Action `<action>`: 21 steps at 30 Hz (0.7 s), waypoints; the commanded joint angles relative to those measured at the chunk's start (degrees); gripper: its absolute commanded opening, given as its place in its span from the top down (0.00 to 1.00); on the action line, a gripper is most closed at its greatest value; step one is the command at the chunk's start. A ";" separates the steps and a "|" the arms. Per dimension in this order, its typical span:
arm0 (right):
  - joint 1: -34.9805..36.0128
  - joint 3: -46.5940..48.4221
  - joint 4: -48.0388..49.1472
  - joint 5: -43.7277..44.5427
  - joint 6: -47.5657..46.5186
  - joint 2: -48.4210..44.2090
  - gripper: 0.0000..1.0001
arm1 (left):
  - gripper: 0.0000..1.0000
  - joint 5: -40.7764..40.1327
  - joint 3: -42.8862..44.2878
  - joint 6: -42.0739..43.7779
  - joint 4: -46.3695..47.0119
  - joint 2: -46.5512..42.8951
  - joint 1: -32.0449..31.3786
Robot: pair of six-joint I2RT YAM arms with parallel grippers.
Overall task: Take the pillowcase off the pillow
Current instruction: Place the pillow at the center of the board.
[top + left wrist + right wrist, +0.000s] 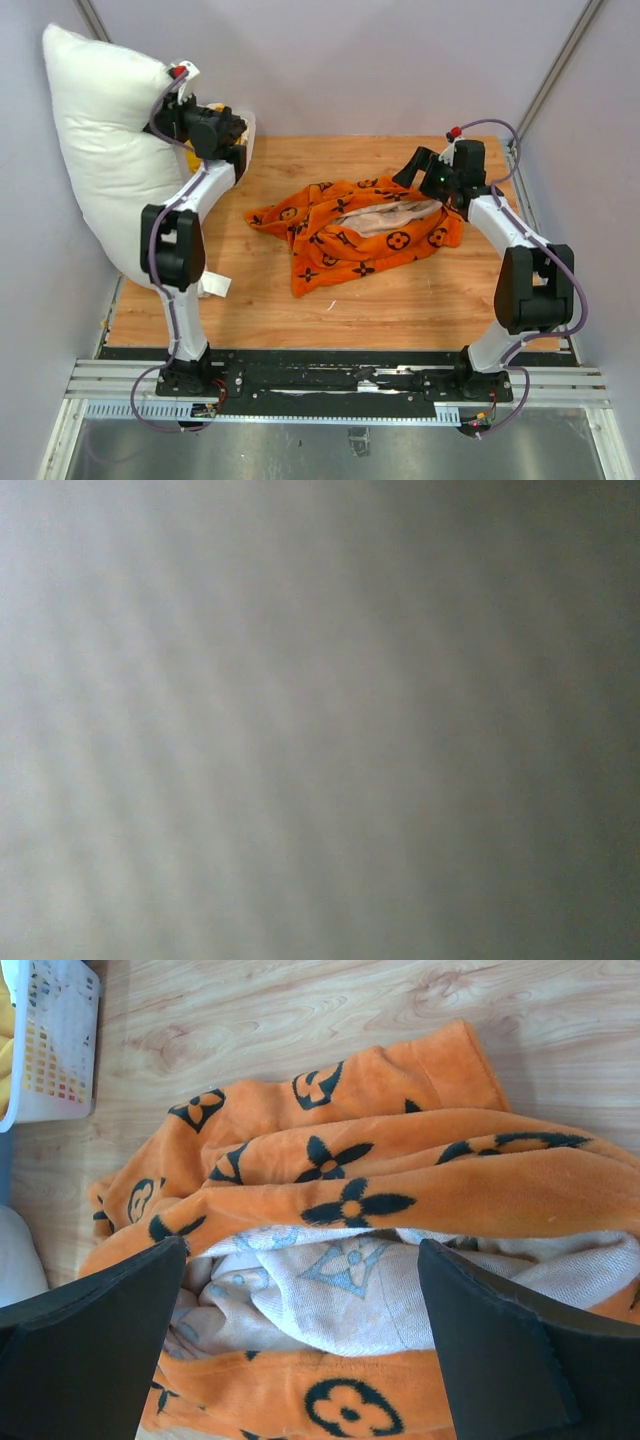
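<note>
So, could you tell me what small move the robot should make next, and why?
Probably the left hand should lower the plump white pillow onto the wooden table. The pillow is already fully out of the crumpled orange monogram-printed pillowcase, which lies apart under the open right hand, and the pillow is held upright at the table's left edge.

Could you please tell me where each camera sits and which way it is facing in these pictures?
Top external: above and behind the bases, looking down at the table; both arms show.
Left wrist: on the left arm, only a blurred pale surface; no fingers visible.
Right wrist: on the right arm, looking down at the pillowcase; its open fingers frame it.
Shared: top and right wrist both show the pillowcase and basket.
</note>
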 commanded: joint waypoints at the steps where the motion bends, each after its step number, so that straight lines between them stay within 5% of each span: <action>1: 0.98 1.09 2.18 -2.13 0.73 1.57 0.00 | 1.00 -6.23 9.92 25.83 30.67 11.98 1.08; 4: 0.98 1.20 2.39 -2.83 0.59 2.21 0.01 | 0.98 -6.54 16.53 27.63 30.60 18.26 1.16; 7: 0.98 1.41 2.31 -3.03 0.32 2.73 0.01 | 0.77 -7.01 24.83 31.05 30.37 24.46 1.16; 11: 1.00 2.12 2.83 -4.23 0.74 3.59 0.02 | 0.03 -6.93 36.03 36.62 29.16 32.16 1.29; 21: 2.07 3.49 3.44 -5.47 1.07 5.48 0.02 | 0.01 -7.80 41.89 28.11 12.50 34.01 0.06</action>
